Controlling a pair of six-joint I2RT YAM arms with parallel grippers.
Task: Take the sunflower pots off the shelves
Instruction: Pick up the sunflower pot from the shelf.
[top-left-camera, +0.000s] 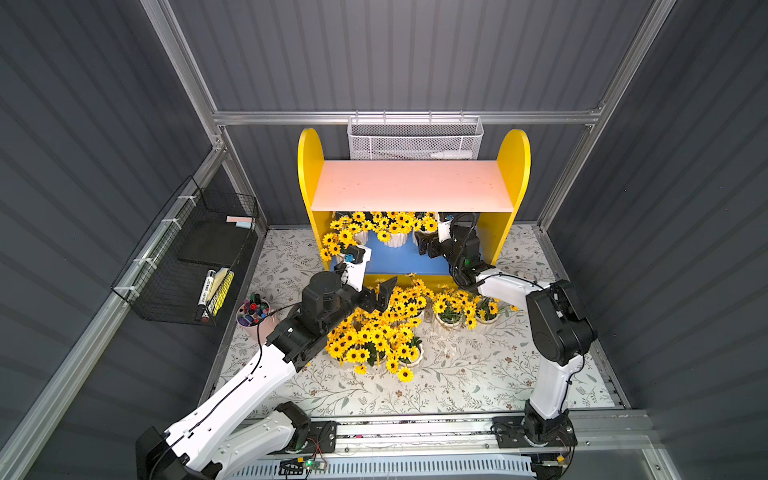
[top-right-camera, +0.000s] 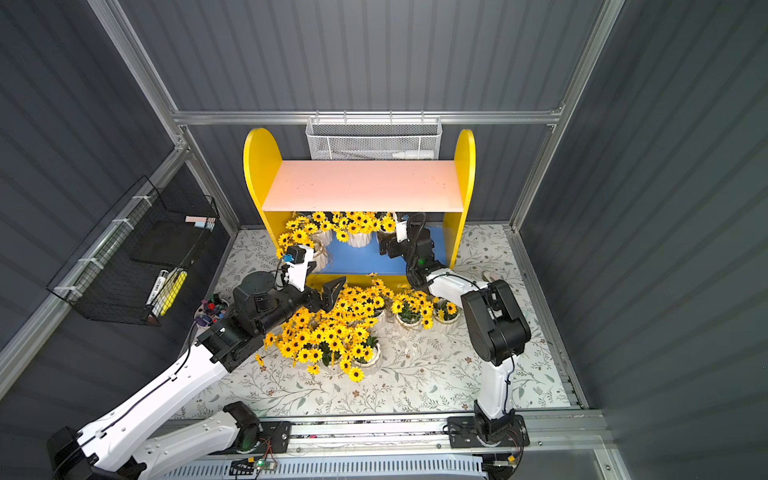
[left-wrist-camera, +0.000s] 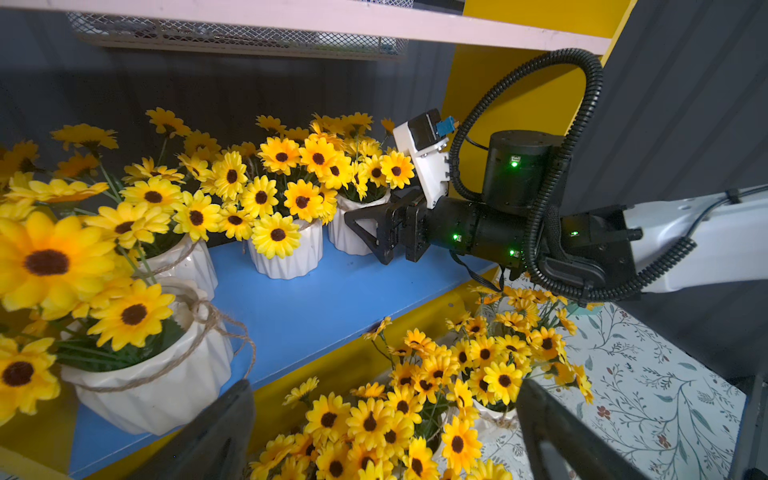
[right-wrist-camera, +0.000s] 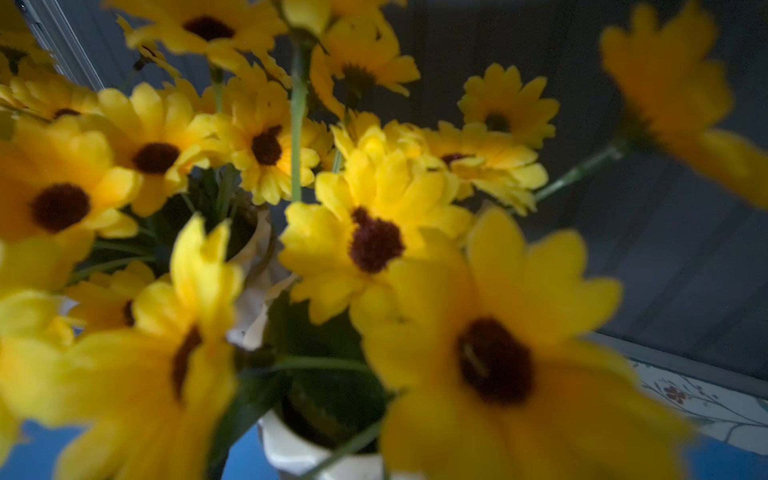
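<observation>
Reaching under the pink upper board (top-left-camera: 411, 185), the right end effector (top-left-camera: 420, 244) stands with jaws spread wide at the rightmost sunflower pot (left-wrist-camera: 337, 235) on the blue lower board (left-wrist-camera: 316, 299); contact cannot be told. Three other pots (left-wrist-camera: 286, 259) sit along that board of the yellow shelves (top-left-camera: 309, 166). The left end effector (top-left-camera: 380, 297), jaws open and empty, hovers over more sunflower pots (top-left-camera: 446, 322) clustered on the floral table (top-left-camera: 457, 386) just in front of the shelves.

Blue lower board (left-wrist-camera: 316, 307) bearing four sunflower pots (left-wrist-camera: 286, 257), floral tabletop (top-left-camera: 457, 382) carrying shelves (top-left-camera: 309, 174), other pots (top-left-camera: 446, 324)
</observation>
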